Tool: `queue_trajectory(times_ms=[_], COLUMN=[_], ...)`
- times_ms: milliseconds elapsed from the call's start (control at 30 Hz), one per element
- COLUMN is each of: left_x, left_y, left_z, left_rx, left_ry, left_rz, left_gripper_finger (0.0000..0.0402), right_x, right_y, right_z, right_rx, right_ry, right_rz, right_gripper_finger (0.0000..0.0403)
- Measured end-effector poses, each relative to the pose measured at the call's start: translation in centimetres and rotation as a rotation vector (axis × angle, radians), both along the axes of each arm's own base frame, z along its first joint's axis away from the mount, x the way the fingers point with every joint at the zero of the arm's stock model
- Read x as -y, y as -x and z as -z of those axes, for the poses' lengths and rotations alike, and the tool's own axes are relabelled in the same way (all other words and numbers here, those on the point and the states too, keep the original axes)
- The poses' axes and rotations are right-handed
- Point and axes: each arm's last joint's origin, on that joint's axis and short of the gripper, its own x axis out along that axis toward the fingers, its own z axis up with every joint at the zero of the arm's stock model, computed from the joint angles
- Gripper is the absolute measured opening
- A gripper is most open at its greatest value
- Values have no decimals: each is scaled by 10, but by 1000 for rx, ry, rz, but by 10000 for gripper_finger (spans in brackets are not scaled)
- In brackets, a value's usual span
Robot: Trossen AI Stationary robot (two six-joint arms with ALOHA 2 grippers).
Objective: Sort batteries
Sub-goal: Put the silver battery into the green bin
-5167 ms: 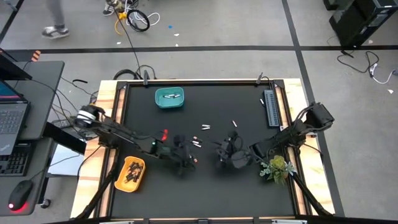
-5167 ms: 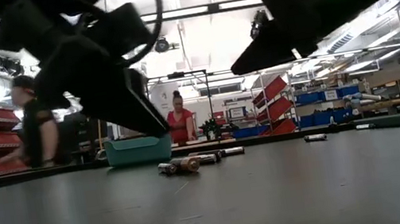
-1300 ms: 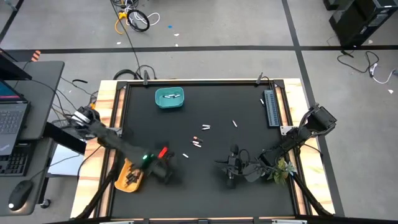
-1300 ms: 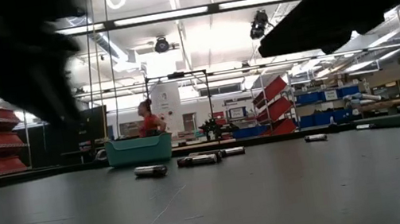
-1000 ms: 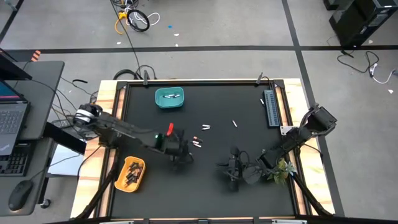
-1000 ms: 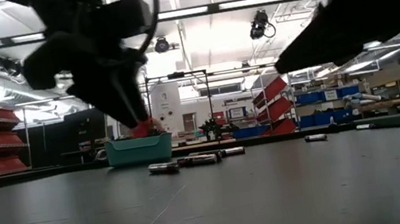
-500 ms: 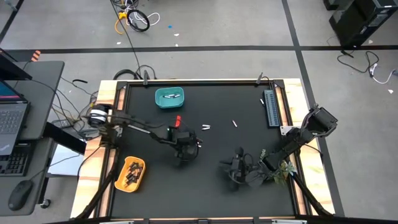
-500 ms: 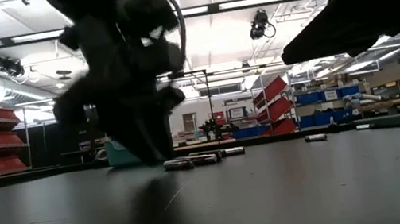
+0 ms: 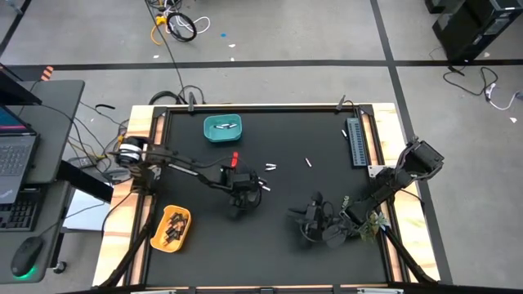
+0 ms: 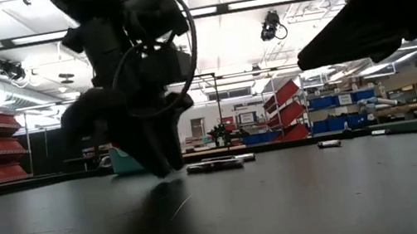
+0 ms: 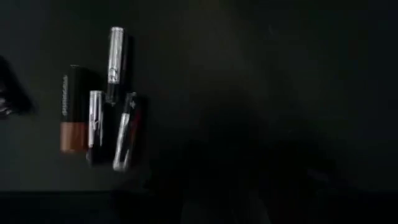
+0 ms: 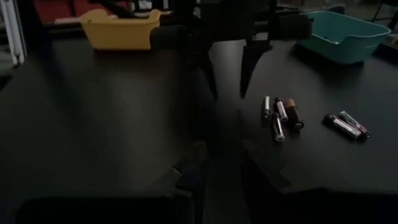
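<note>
Batteries [image 11: 102, 127] lay in a cluster of 4 at mid-table, 1 copper-topped and 3 slim. Left gripper [image 12: 227, 78] hung just beside them, fingers spread. It looked like the reach for the next pick; that would call for lowering over 1 battery and closing. Right gripper [image 9: 315, 220] waited nearby; its fingers could not be told.

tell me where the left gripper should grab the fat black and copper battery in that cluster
Grip the black and copper battery across its middle, coming straight down from above. It lies flat, and a slim battery sits tight along one long side, so a finger has little room there.
</note>
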Motion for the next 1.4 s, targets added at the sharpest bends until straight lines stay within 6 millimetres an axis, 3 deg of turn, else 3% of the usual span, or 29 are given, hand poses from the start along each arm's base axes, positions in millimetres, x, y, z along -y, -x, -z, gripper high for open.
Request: queue_trajectory(times_ms=[133, 500, 800, 1100, 1400], left_x=[-2, -28, -29, -29, -29], left_y=[-4, -3, -7, -14, -16], left_z=[-17, -10, -12, 9, 12], left_rx=[36, 47, 98, 66, 69], left_ry=[-53, -95, -117, -123, -129], left_rz=[-26, -1, 64, 96, 86], left_gripper_finger=[173, 167, 167, 167, 167], right_x=[0, -4, -16, -32, -40], right_y=[-1, -3, -15, -33, -28], right_z=[-1, -4, 25, 34, 32], right_rx=[22, 123, 181, 198, 214], right_ry=[-34, -104, -143, -147, -130], right_rz=[20, 77, 79, 104, 118], right_gripper_finger=[83, 83, 83, 83, 83])
